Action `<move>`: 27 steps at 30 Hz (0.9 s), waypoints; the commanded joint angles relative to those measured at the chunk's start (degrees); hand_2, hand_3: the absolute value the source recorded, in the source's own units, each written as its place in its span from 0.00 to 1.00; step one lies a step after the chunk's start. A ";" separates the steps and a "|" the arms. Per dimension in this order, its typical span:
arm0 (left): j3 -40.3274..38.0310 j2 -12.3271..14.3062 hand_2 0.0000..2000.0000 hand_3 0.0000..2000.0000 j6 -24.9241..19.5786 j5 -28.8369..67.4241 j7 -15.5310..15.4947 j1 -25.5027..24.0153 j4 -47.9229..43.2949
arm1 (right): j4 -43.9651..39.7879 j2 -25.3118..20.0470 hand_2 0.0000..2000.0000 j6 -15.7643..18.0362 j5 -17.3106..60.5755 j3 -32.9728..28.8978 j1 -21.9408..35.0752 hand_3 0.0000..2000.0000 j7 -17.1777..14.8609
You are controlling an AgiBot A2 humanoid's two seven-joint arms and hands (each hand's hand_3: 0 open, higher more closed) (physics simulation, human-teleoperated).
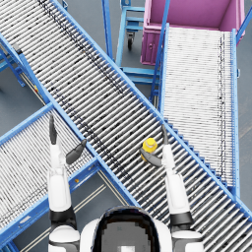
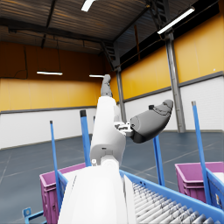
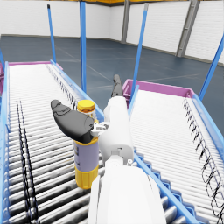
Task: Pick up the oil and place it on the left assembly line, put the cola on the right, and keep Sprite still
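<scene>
The oil bottle (image 1: 149, 145), with a yellow cap, yellow base and pale label, stands upright on the rollers of the middle diagonal conveyor (image 1: 98, 98). My right hand (image 1: 160, 150) is right beside it with fingers stretched out. In the right wrist view the thumb crosses in front of the oil bottle (image 3: 86, 162) near its neck, and the right hand (image 3: 100, 118) has not closed around it. My left hand (image 1: 61, 145) is raised over the left conveyor (image 1: 24, 157), fingers spread, holding nothing; the left wrist view shows the left hand (image 2: 127, 122) empty. No cola or Sprite is in view.
The right conveyor (image 1: 197, 98) runs beside the middle one and ends at a purple bin (image 1: 192, 15). Blue side rails and upright posts (image 3: 82, 43) border every line. More purple bins (image 2: 192, 175) stand past the left conveyor.
</scene>
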 commanded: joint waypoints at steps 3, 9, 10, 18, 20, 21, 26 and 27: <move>1.22 0.02 0.00 0.00 0.00 0.00 0.00 1.19 2.46 | -10.01 -1.30 0.00 0.00 0.00 1.63 3.45 0.00 0.00; 1.42 0.23 0.00 0.00 0.00 0.00 0.00 2.04 4.84 | -18.03 -2.70 0.00 0.00 -0.01 3.78 6.37 0.00 0.00; 1.69 0.29 0.00 0.00 0.00 0.00 0.00 2.06 5.11 | -19.03 -3.08 0.00 0.00 -0.01 4.40 7.21 0.00 0.00; 0.93 0.56 0.00 0.00 0.00 0.00 0.00 1.80 5.67 | -32.65 -6.70 0.00 0.00 0.00 7.94 15.59 0.00 0.00; 1.14 0.69 0.00 0.00 0.00 0.00 0.00 1.19 5.63 | -33.50 -7.02 1.00 0.00 0.00 7.55 16.28 0.33 0.00; 0.58 0.71 0.00 0.00 0.00 0.00 0.00 1.31 5.56 | -33.99 -7.21 1.00 1.20 0.00 7.32 16.74 0.49 0.04; 0.78 0.94 0.00 0.00 0.00 0.00 0.00 0.64 5.59 | -25.51 -5.95 1.00 3.34 0.21 7.48 14.33 1.00 -0.17; 0.89 0.94 0.00 0.00 0.00 0.00 0.00 1.00 5.56 | -19.98 -5.78 1.00 3.50 0.23 6.58 13.77 1.00 -0.35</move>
